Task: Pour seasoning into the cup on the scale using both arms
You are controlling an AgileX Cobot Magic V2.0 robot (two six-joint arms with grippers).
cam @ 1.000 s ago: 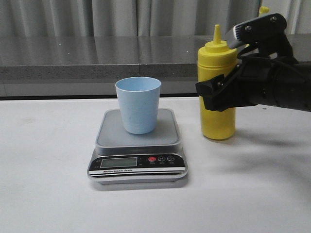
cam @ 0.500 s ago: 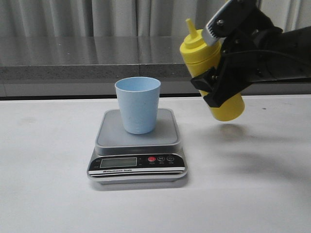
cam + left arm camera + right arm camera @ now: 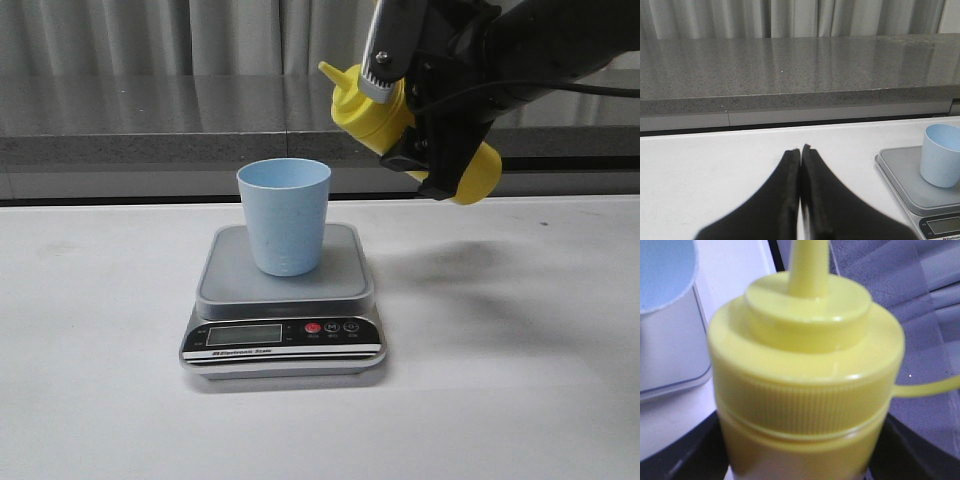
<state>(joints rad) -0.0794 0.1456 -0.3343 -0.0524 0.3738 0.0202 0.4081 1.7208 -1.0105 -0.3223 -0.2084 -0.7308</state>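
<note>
bottle tips toward the cup

the right gripper is clamped around the seasoning. the yellow bottle is up in the air and leaning over, with its pointy tip aimed sideways toward the cup. the tip is above the cup and off to its right side, not over the opening yet.

the cup stands straight up on the scale, near the back of the flat top. i cannot tell if anything is in it.

the left gripper is pressed shut with nothing in it. it sits high over the table, to the left of the scale, well apart from the cup.

what could go wrong: if the bottle tips more before its tip is over the cup, the seasoning may spill on the scale. if the bottle comes in too low, it may knock the light cup over.
</note>
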